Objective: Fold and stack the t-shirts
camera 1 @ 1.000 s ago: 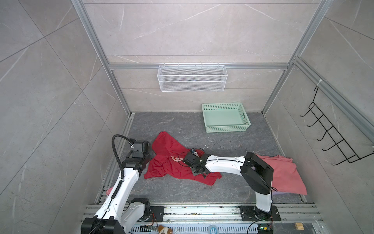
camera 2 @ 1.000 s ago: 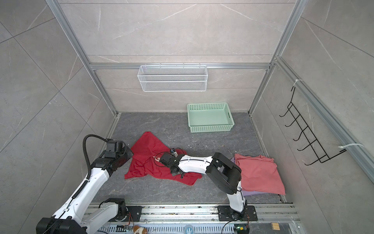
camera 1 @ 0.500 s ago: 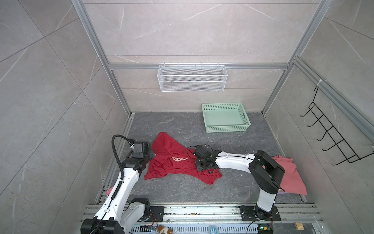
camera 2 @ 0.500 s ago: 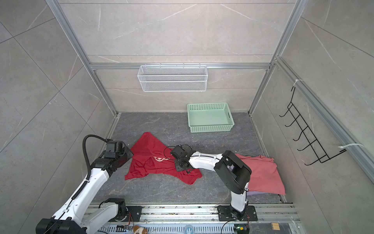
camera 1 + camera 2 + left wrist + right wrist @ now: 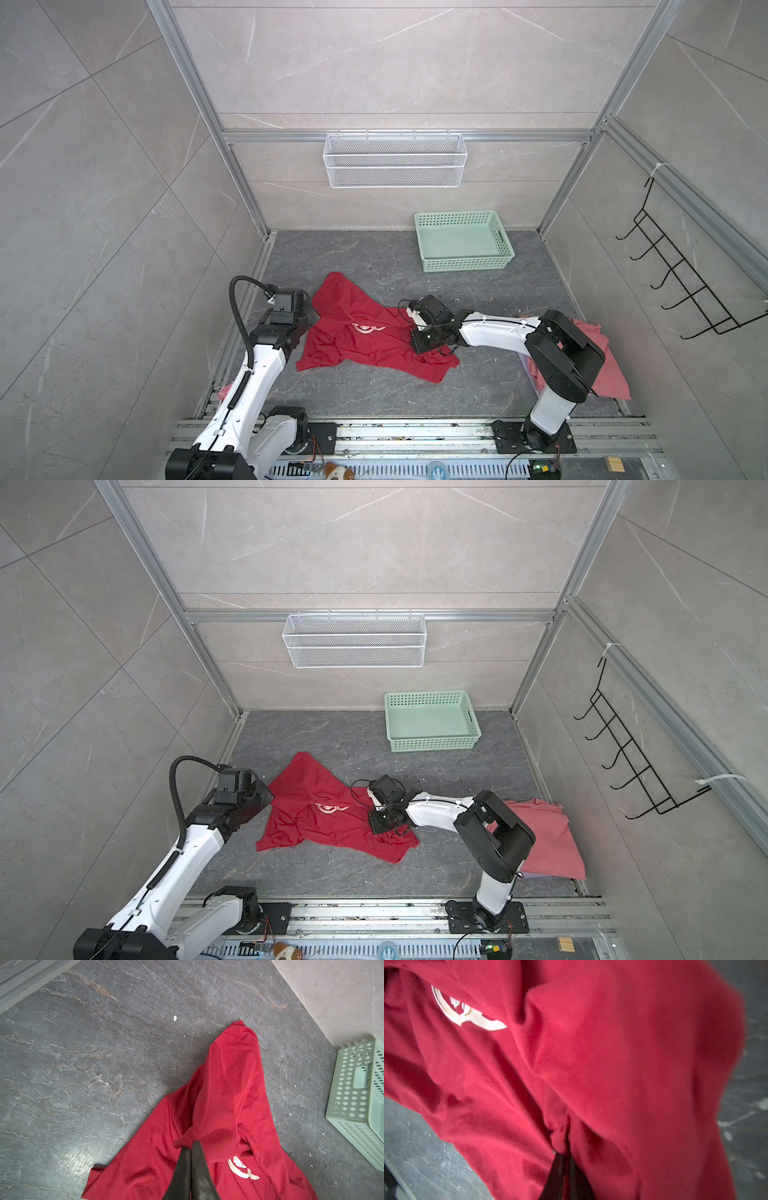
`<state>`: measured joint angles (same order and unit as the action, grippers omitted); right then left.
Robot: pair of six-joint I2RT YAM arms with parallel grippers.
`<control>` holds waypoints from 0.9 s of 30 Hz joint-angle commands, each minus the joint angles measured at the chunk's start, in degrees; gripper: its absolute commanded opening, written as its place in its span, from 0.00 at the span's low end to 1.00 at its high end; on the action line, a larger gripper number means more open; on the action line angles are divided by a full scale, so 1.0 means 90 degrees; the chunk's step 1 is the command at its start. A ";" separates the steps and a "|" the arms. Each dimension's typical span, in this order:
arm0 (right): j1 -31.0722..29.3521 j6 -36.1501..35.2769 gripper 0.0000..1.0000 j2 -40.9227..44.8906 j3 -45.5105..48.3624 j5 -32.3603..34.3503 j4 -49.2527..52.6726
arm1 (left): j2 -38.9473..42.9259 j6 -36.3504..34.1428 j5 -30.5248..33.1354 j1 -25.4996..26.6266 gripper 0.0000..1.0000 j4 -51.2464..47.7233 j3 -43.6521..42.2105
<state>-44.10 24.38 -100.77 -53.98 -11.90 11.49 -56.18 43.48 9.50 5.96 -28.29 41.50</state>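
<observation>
Red t-shirt crumpled on the grey floor between 2 arms, left gripper pinched tight on its left edge, right gripper clamped on a bunched fold at its right side, salmon-pink t-shirt beside the right arm's base.

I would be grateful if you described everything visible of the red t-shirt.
The red t-shirt is soft, velvety-looking cloth with a white-and-gold print, lying crumpled and unfolded on the dark stone-patterned floor between the arms. The left gripper is shut on a bunched fold at one edge; the right gripper pinches another fold on the opposite side.
</observation>
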 commanded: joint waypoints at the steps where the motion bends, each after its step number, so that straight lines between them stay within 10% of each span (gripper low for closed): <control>1: 0.0036 -0.0014 0.09 0.0058 0.0177 -0.0123 0.0088 | 0.0091 -0.0147 0.0068 -0.0032 0.00 -0.0050 0.0299; 12: 0.0567 0.0122 0.17 0.0728 0.0489 -0.1201 -0.0436 | 0.0079 -0.0157 0.0038 -0.0032 0.00 -0.0040 0.0301; 27: 0.0691 0.0090 0.00 0.1360 0.0391 -0.0768 -0.0138 | 0.0143 -0.0203 -0.0012 -0.0031 0.00 -0.0064 0.0474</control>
<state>-38.17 25.89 -93.84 -49.32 -21.58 7.97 -56.18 43.44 9.32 5.96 -28.38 42.68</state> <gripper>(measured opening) 0.054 0.048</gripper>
